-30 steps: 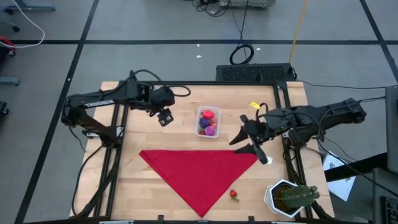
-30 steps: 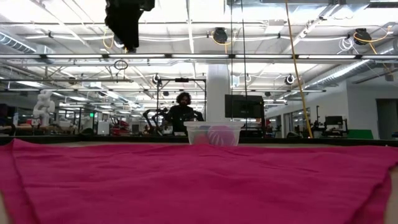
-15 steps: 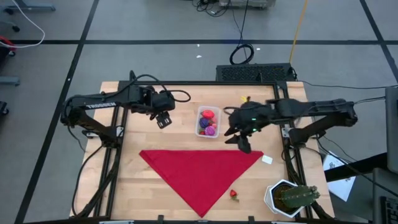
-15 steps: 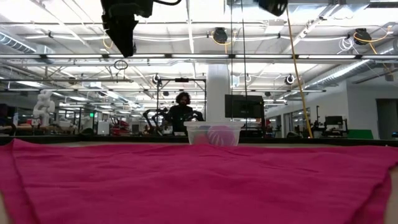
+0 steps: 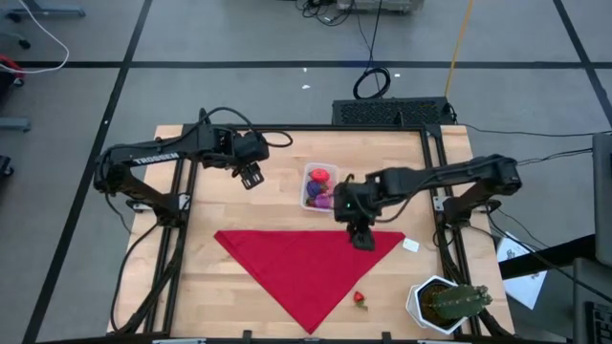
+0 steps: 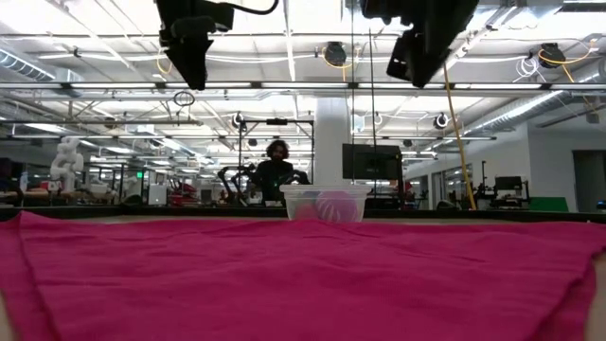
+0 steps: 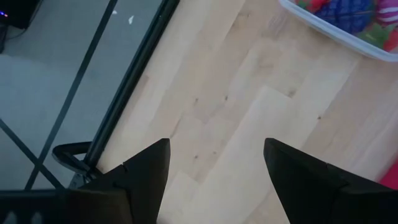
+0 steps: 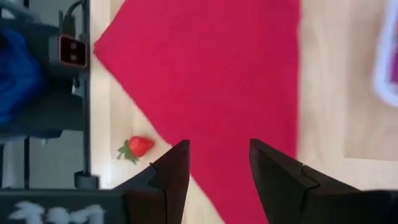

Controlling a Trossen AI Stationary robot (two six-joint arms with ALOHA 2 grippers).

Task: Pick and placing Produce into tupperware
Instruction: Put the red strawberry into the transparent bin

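Fingers of the right gripper [image 8: 214, 171] spread apart, nothing between them, held above the red triangular cloth [image 5: 311, 272] just beside the small clear plastic tub [image 5: 318, 187]; left gripper [image 7: 214, 171] fingers also parted and bare, over wooden tabletop [image 5: 277, 191] left of the tub. Tub holds red, purple and magenta toy produce [image 5: 321, 194]; one small red toy strawberry [image 5: 360, 298] lies on the table by the cloth's lower tip

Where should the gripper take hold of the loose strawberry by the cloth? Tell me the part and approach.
Grip the strawberry across its red body, coming straight down. It lies on its side on bare wood, just off the red cloth, leafy cap sideways. The open right gripper is nearest.
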